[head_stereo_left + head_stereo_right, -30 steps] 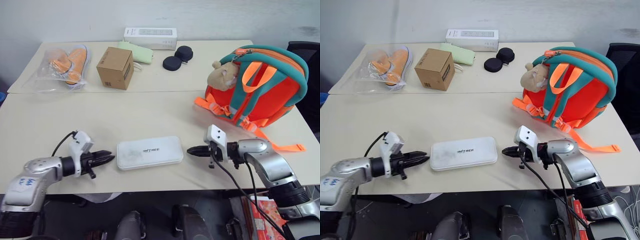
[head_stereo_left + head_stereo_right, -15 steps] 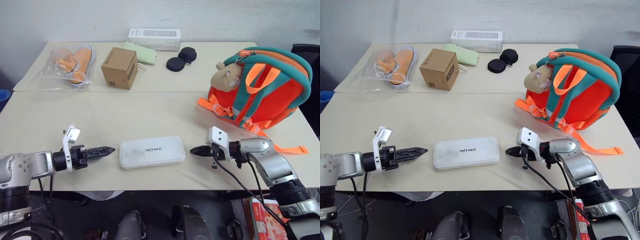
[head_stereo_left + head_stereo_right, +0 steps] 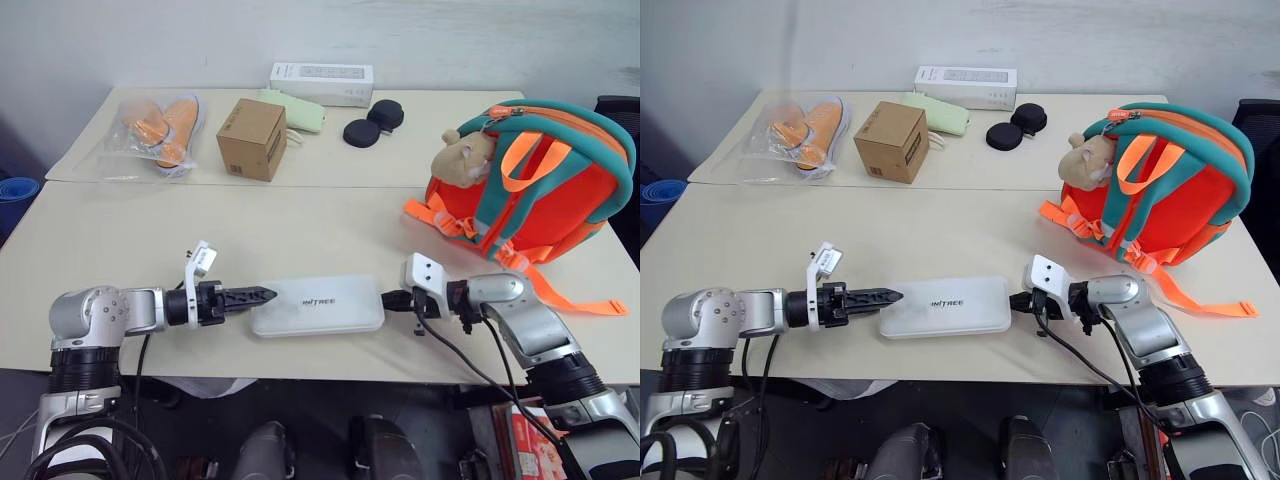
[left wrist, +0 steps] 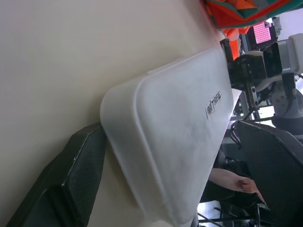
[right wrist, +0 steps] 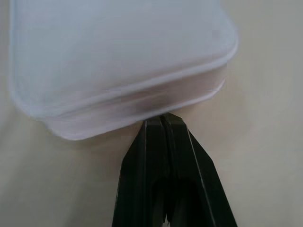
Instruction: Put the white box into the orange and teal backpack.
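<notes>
On the near table, from our left to our right:
Left gripper (image 3: 262, 295): spread wide at the box's left end. In the wrist view one finger (image 4: 71, 175) lies beside that corner; the other finger is cut off, so we cannot tell whether it touches.
Box (image 3: 318, 304): flat on the table between both grippers, lettering up, well apart from the backpack.
Right gripper (image 3: 388, 299): fingers pressed together, holding nothing, its tip against the box's right end.
Backpack (image 3: 535, 180): at far right, leaning, plush animal (image 3: 468, 155) at its top.
Change: the left gripper was nearly shut and stood off a second ago; it has since spread and come in to the box's end. The right gripper has stayed shut.
Meaning: we judge the box is being braced end to end, not yet lifted.
Hidden: whether the backpack's zip stands open, we cannot tell.
</notes>
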Tool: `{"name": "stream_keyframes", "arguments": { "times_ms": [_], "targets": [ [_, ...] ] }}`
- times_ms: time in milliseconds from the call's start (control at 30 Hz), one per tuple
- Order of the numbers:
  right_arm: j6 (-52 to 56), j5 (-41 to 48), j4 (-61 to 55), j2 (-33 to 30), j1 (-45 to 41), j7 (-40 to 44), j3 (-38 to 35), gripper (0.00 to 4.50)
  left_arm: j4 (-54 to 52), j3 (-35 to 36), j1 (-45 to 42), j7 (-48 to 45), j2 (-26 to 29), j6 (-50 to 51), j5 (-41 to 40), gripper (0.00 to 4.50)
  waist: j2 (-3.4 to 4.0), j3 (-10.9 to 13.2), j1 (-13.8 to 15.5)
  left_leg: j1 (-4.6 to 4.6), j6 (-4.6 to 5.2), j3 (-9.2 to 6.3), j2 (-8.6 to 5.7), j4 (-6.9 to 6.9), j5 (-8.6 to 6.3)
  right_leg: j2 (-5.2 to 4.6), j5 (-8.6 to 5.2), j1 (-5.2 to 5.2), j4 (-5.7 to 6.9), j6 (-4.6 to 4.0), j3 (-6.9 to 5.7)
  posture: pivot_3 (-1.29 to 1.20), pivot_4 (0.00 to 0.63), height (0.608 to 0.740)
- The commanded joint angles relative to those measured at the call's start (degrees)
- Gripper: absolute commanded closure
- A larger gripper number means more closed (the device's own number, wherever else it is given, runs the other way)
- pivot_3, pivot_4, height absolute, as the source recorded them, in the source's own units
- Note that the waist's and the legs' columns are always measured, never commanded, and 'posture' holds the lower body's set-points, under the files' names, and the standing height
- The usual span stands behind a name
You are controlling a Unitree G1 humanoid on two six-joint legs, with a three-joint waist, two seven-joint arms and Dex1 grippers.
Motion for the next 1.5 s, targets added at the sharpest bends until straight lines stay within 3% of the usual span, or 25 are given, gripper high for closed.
{"name": "stream_keyframes", "arguments": {
  "times_ms": [33,200,467,667,800,1100,1467,1500],
  "targets": [
    [0.23,0.48,-2.26,0.46,0.66,-0.63,-0.56,4.5,0.44,-4.58,1.97,1.19,-1.84,4.34,0.22,0.02,0.0,0.0,-0.1,0.0,0.0,0.0,0.0,0.0,0.0,0.0,0.0,0.0,0.0,0.0,0.0,0.0,0.15,0.74],
    [0.14,0.01,-3.29,-1.04,2.27,-0.85,-0.88,4.5,0.28,-3.53,1.96,1.02,0.24,4.45,0.67,0.02,-0.01,0.0,-0.33,0.0,-0.01,-0.01,0.04,0.0,-0.01,0.05,0.0,0.0,-0.01,0.0,0.0,0.0,0.15,0.74],
    [0.33,2.49,-3.66,-10.79,3.33,5.39,-5.18,4.5,3.0,-1.79,4.69,-4.47,12.2,-0.05,1.39,0.02,-0.02,0.0,-2.06,0.02,-0.15,-0.01,0.18,-0.09,-0.04,0.19,-0.04,-0.08,-0.02,-0.06,0.02,0.0,0.15,0.74],
    [2.66,6.75,-8.73,-14.66,6.73,10.87,-6.29,4.5,-1.07,-3.13,8.08,-8.18,15.74,0.87,-1.19,0.02,-0.02,0.0,-2.72,0.1,-0.43,-0.07,0.32,-0.38,0.06,0.38,-0.2,-0.26,0.11,-0.34,0.05,0.0,0.15,0.74],
    [3.79,6.3,-11.62,-12.14,7.62,8.56,-4.33,4.5,-1.0,-5.11,7.45,-5.6,12.16,0.19,0.26,0.02,-0.01,-0.01,-2.48,0.11,-0.48,-0.07,0.3,-0.44,0.11,0.36,-0.21,-0.29,0.11,-0.36,0.06,0.0,0.15,0.74],
    [3.76,3.35,-10.71,-7.44,5.95,5.44,-0.48,4.5,3.37,-6.83,0.09,-1.4,2.16,1.16,1.52,0.02,0.05,-0.06,1.13,-0.04,-0.23,-0.19,-0.05,-0.03,-0.11,-0.01,-0.05,-0.13,0.05,-0.07,0.01,0.0,0.15,0.74],
    [3.54,2.59,-9.27,-5.65,4.83,4.49,-0.14,4.5,3.99,-8.26,-4.13,-2.13,-1.39,3.36,0.81,0.02,0.04,-0.05,1.11,-0.06,0.11,-0.19,-0.1,0.03,-0.09,-0.05,0.01,-0.01,-0.09,0.03,0.0,0.0,0.15,0.74],
    [3.43,2.52,-9.31,-5.67,5.08,4.43,-0.22,4.5,4.5,-7.61,-4.51,-2.32,-1.31,3.59,0.59,0.21,0.04,-0.05,1.07,-0.06,0.14,-0.19,-0.09,0.03,-0.07,-0.03,0.01,-0.01,-0.09,0.03,0.0,0.0,0.15,0.74]
  ]
}}
